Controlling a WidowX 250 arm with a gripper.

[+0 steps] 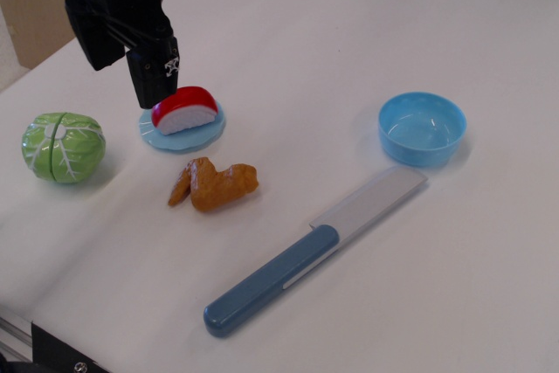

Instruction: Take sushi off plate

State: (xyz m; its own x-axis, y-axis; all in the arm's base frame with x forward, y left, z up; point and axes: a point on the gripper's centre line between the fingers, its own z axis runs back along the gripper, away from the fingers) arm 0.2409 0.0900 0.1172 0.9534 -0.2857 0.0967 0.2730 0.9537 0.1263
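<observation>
On plate (pixel 182 129), upper left of table (pixel 367 32): sushi (pixel 184 109), red top, white base, not yet lifted. Gripper (pixel 124 51) just left of it, turned edge-on, holding nothing; open or closed, cannot tell. Probably light, rigid, glossy plastic, likely slippery. Best pinched across flat long sides, low on white base. Chicken piece (pixel 214 183) near below.

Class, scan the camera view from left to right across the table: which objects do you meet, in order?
Cabbage → sushi on its plate → fried chicken → knife → blue bowl.
</observation>
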